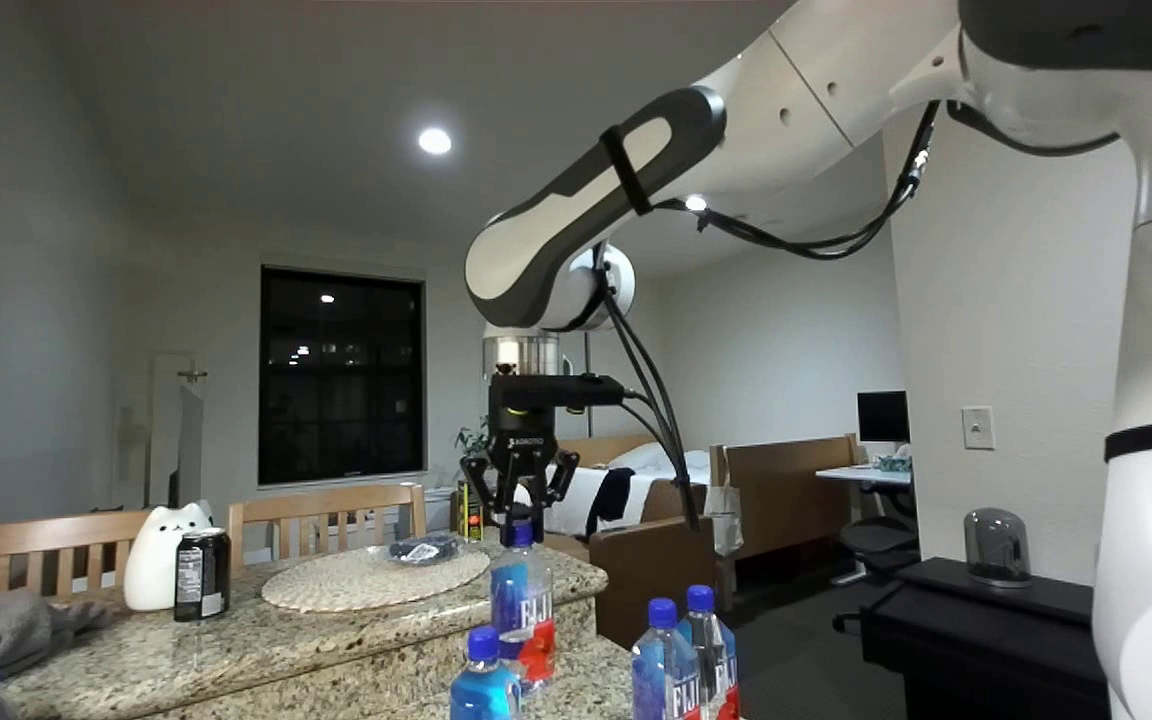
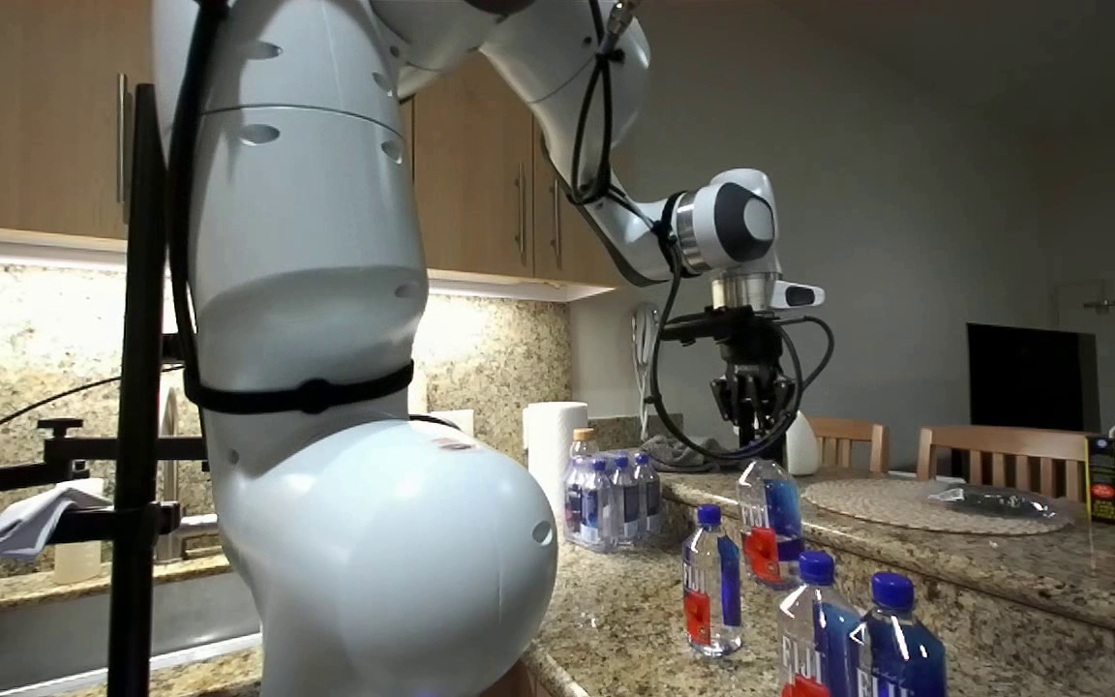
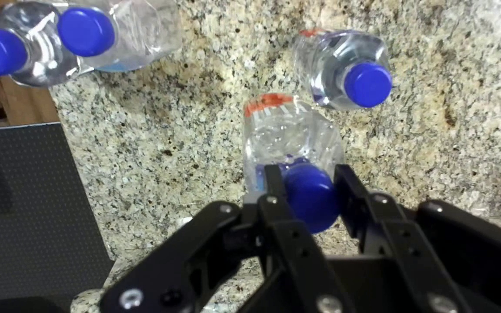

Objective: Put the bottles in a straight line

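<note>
Reading gripper (image 3: 308, 178) as clamped on the blue cap (image 3: 311, 198) of a clear bottle (image 3: 292, 139) over granite counter (image 3: 168, 143); cannot tell whether lifted. From there, noting in wrist view a second bottle (image 3: 342, 67) near at one o'clock, plus a close pair, third bottle (image 3: 137, 34) and fourth bottle (image 3: 44, 48), at ten o'clock. Judging part done: three in a rough, gapped row, excluding the held one. Remaining: bring in, perhaps toward eleven o'clock, release, true up.
</note>
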Tool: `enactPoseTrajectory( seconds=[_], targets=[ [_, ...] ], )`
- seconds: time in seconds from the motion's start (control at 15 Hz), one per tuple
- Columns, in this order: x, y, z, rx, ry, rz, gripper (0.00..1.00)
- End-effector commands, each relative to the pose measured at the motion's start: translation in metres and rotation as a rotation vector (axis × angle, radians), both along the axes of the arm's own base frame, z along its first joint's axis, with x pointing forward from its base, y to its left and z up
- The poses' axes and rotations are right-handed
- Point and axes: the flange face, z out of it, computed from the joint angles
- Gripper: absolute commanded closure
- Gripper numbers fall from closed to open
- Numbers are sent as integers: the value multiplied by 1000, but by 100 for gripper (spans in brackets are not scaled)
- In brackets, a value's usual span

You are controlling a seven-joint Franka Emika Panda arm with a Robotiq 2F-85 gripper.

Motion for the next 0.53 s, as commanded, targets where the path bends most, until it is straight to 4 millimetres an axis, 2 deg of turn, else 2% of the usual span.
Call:
enactPoseTrajectory(
  seconds=[0.0, 0.2, 0.27, 0.47],
  targets=[
    [-5, 1, 4, 0, -6, -6, 67],
    [-10, 1, 5, -1, -8, -9, 67],
    [-10, 1, 5, -1, -7, -10, 86],
    [-8, -12, -10, 17, 27, -12, 86]
  ],
)
